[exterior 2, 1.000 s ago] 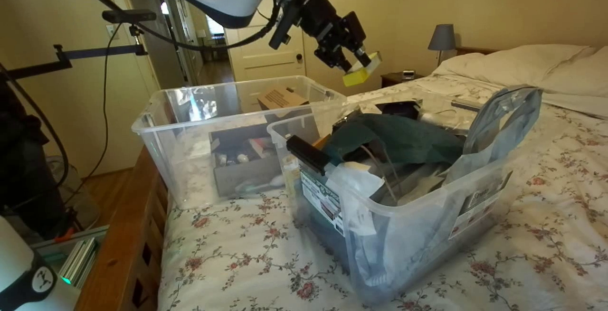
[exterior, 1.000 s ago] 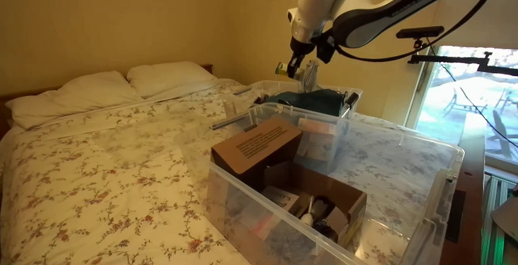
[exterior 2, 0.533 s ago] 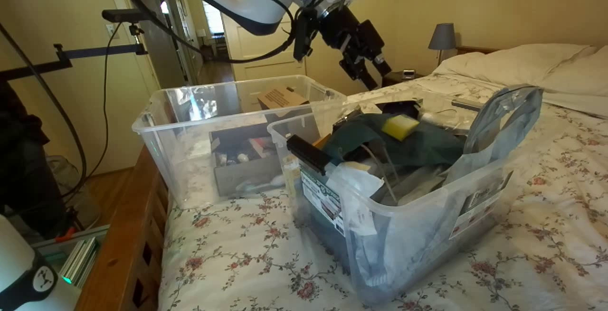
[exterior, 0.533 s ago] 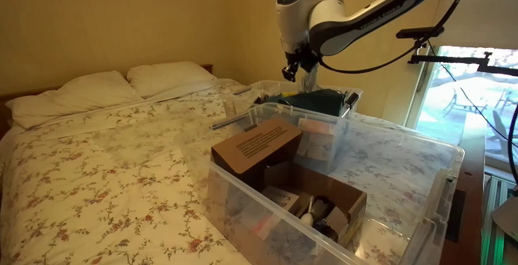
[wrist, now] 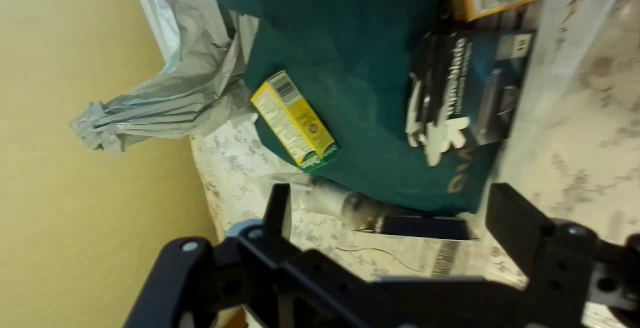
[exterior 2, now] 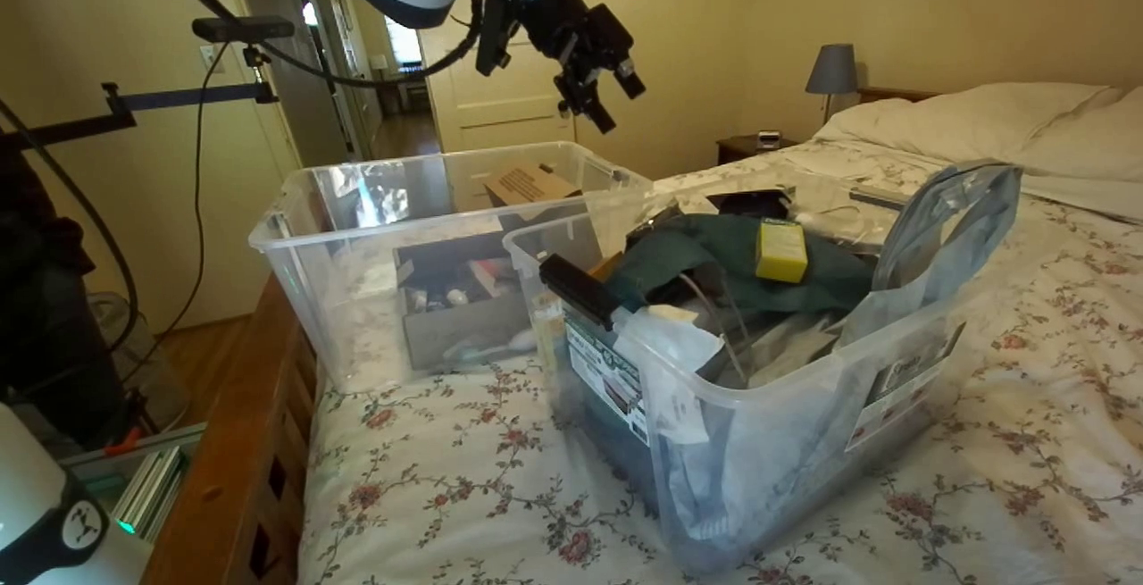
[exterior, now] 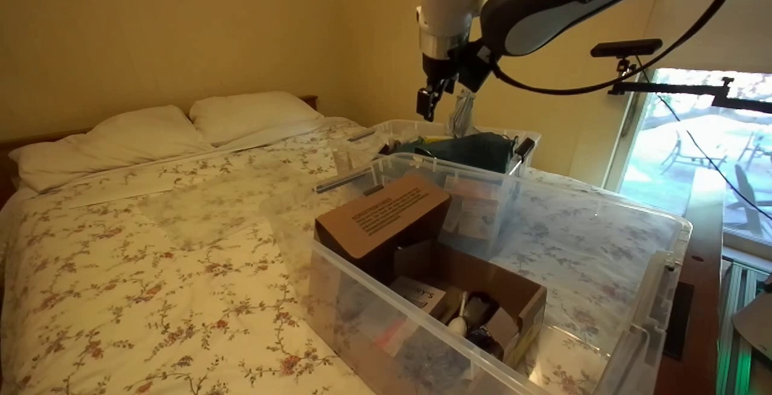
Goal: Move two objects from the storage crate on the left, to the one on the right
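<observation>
Wrist view: pincer (wrist: pixel 390 202) spread, hanging free; yellow box (wrist: pixel 296 120) well apart, on green fabric (wrist: pixel 365 82) near its edge.

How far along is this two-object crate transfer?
Looks done: one transfer, with a yellow box lying on green fabric in the right crate. In hand: nothing; the open gripper is empty. Remaining: possibly another object from the left crate, where an open cardboard box holds items; the total moved is not shown.
</observation>
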